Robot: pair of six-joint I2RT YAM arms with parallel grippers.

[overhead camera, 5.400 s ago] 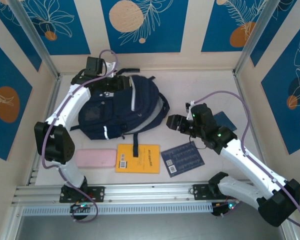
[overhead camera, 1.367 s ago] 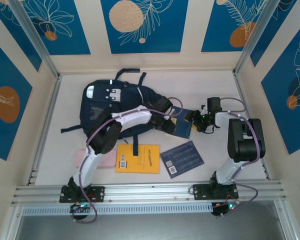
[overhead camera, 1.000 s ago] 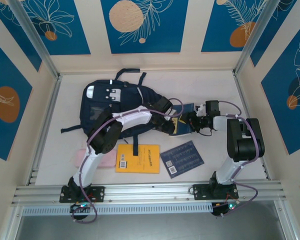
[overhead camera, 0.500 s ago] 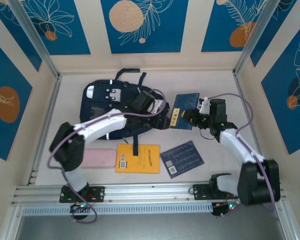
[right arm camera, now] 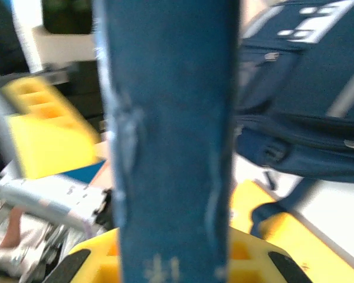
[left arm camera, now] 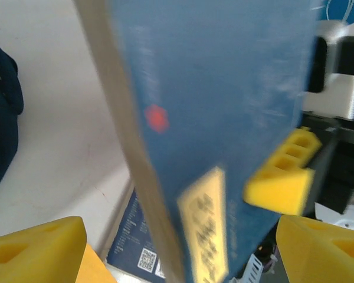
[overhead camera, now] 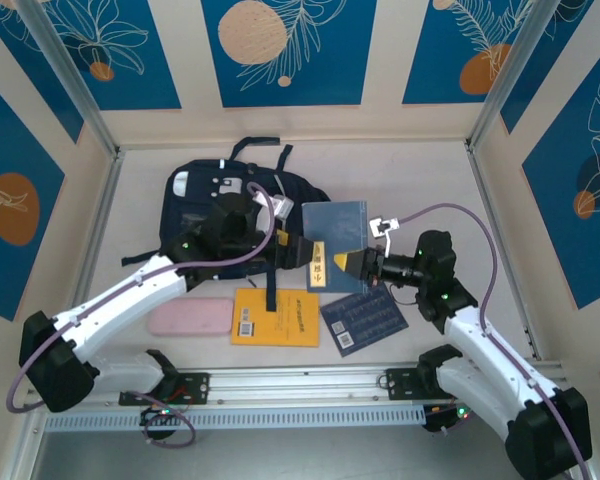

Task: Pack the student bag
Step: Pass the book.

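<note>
Since half a second earlier, the blue book (overhead camera: 336,225) had come nearer and leftward in the right gripper (overhead camera: 355,263), and the left arm had swung its elbow out toward the near left corner while its jaws spread.

Nearest, just beyond the base rail (overhead camera: 300,385), three flat things lay in a row on the table (overhead camera: 430,180): a pink case (overhead camera: 190,318), a yellow book (overhead camera: 275,317) and a dark booklet (overhead camera: 365,318). The case and the yellow book were just beside each other.

Above them the right gripper (right arm camera: 177,253) pinched the blue book by its right edge, holding it upright and off the table. The left gripper (overhead camera: 292,246) stood wide, its yellow fingertips (left arm camera: 38,247) on either side of the book (left arm camera: 224,106). The blurred wrist view showed a gap on both sides.

Behind the left wrist lay the student bag (overhead camera: 195,215), flat in the far left half of the table. Its carry handle pointed to the far wall and one strap trailed back onto the yellow book, while its long axis ran roughly left to right. Its right edge was near the lifted book.

Right of the bag the table was bare up to the far wall and the right frame. A narrower bare strip ran between the bag and the left frame.
</note>
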